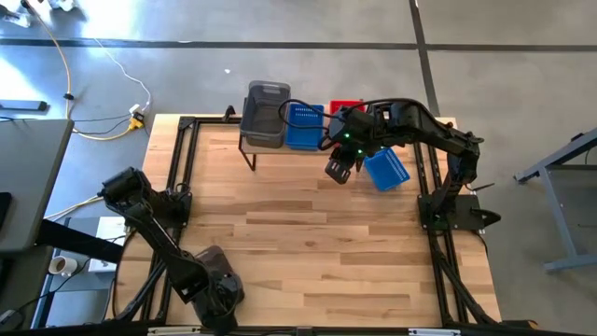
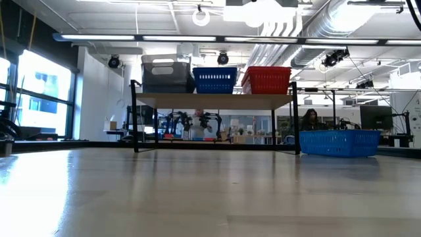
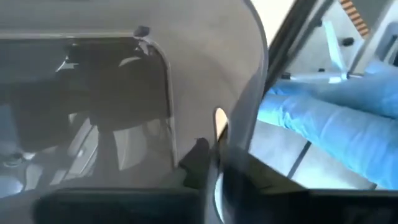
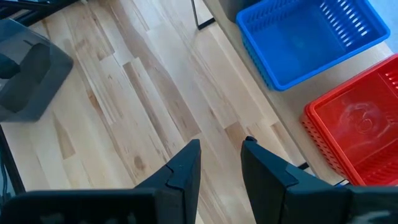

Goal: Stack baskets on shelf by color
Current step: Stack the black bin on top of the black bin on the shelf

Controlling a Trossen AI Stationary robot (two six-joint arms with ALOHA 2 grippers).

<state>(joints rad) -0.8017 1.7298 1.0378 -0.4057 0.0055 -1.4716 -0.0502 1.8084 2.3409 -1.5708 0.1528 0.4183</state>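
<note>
On the shelf (image 2: 210, 100) at the table's far side stand grey baskets (image 2: 166, 74), a blue basket (image 2: 214, 79) and a red one (image 2: 266, 79). Another blue basket (image 1: 385, 170) rests on its bottom on the table, right of the shelf. My right gripper (image 4: 221, 162) hangs open high above the table beside it, holding nothing. My left gripper (image 1: 219, 289) is at the table's near edge, shut on a translucent grey basket (image 3: 124, 93) that fills the left wrist view. My left gripper has the grey basket's side wall at its top rim (image 3: 239, 124) between its fingers, one dark finger (image 3: 199, 155) on the inner side. It slants down at the basket from above. The basket rests on the table.
Black frame rails (image 1: 182, 159) run along the table's left and right edges. The bare wood in the middle (image 1: 308, 224) is free room. Something blue and cloth-like (image 3: 336, 124) lies past the grey basket, off the table's near edge.
</note>
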